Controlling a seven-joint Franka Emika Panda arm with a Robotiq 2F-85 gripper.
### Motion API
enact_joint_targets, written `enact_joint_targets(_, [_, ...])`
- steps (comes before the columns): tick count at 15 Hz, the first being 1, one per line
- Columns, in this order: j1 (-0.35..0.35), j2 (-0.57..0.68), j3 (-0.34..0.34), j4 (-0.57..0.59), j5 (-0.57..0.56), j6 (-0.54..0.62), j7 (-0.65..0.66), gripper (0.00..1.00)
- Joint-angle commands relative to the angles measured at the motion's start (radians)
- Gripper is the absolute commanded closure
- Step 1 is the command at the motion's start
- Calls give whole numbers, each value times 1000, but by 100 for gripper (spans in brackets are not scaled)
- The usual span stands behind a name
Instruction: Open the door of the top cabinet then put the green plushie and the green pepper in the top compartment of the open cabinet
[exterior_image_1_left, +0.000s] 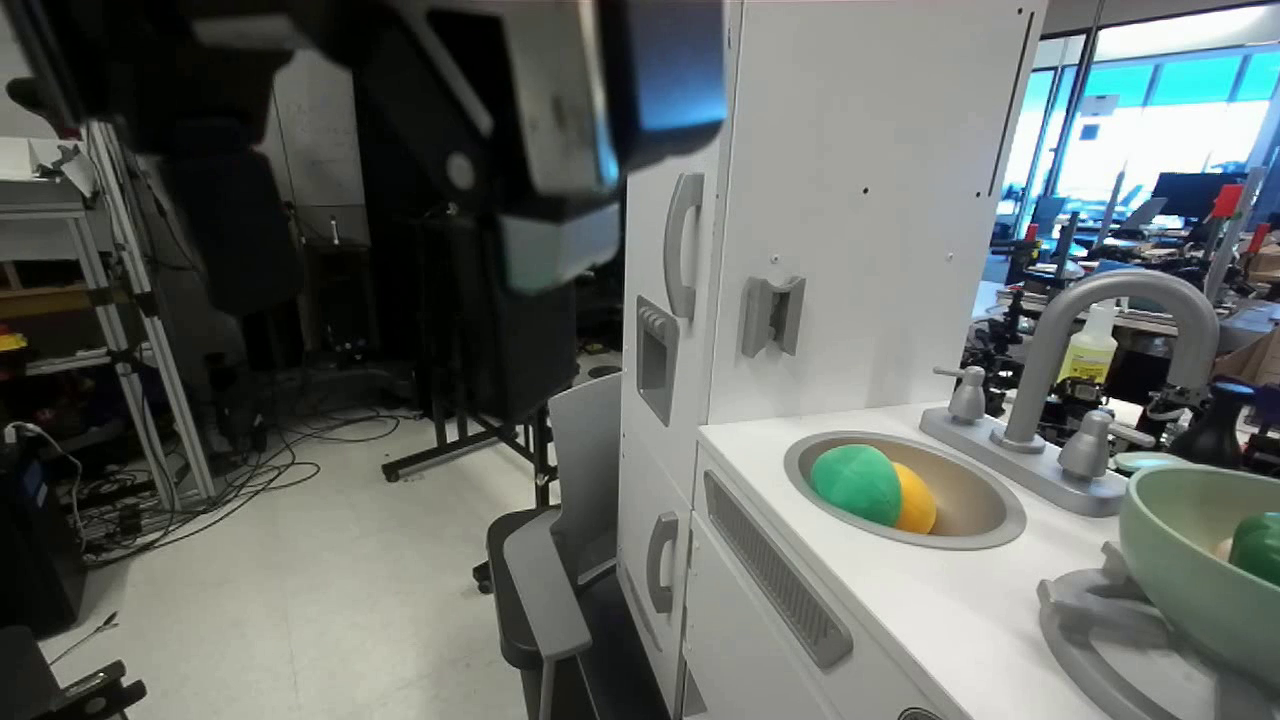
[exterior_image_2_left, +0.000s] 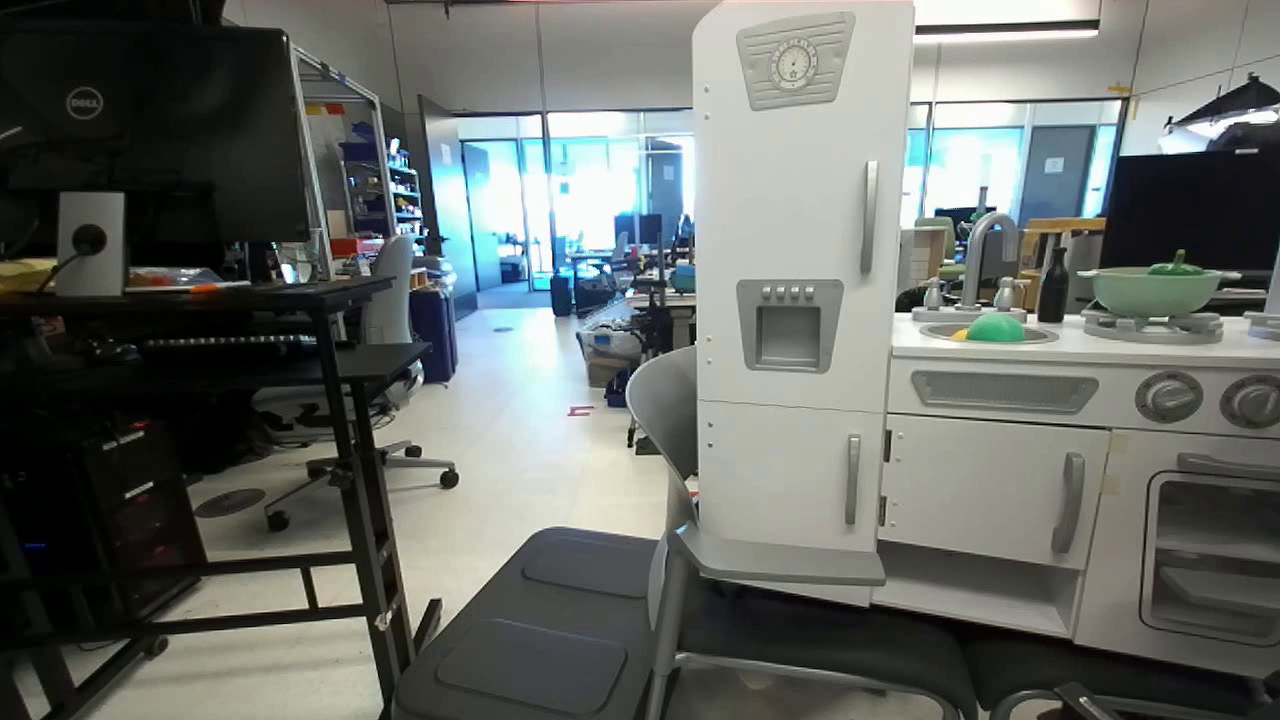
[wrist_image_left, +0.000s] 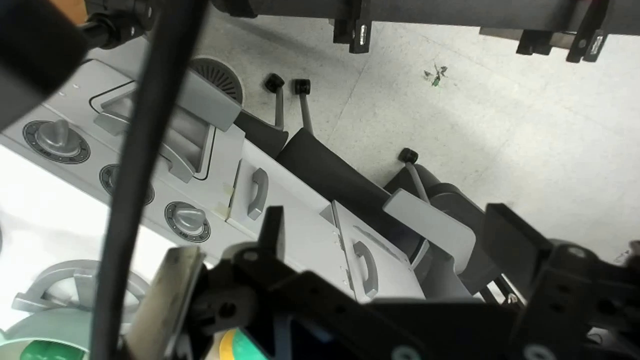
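Note:
The door of the top cabinet is a tall white panel with a vertical grey handle and a grey dispenser recess low on it. It is shut and also shows edge-on in an exterior view. The top compartment is hidden behind it. The green plushie lies in the sink; it also shows in an exterior view. The green pepper sits in the pale green bowl; the wrist view also shows it. My gripper is open and empty, in the air in front of the cupboard.
A yellow ball lies beside the plushie in the sink. A tall faucet stands behind it. The bowl rests on a grey burner. A grey chair stands against the cupboard's lower front. A black desk stands opposite.

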Motion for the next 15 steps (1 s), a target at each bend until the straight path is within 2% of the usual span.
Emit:
enact_joint_targets(1, [-14,82,46,77,27,13,75,0])
enact_joint_targets(6, [-23,181,134,156,10,62,311,0])
enact_joint_targets(11, [-40,207,252,161,-66,107,717,0])
enact_joint_targets(15, [-67,206,314,140,-185,227,988,0])
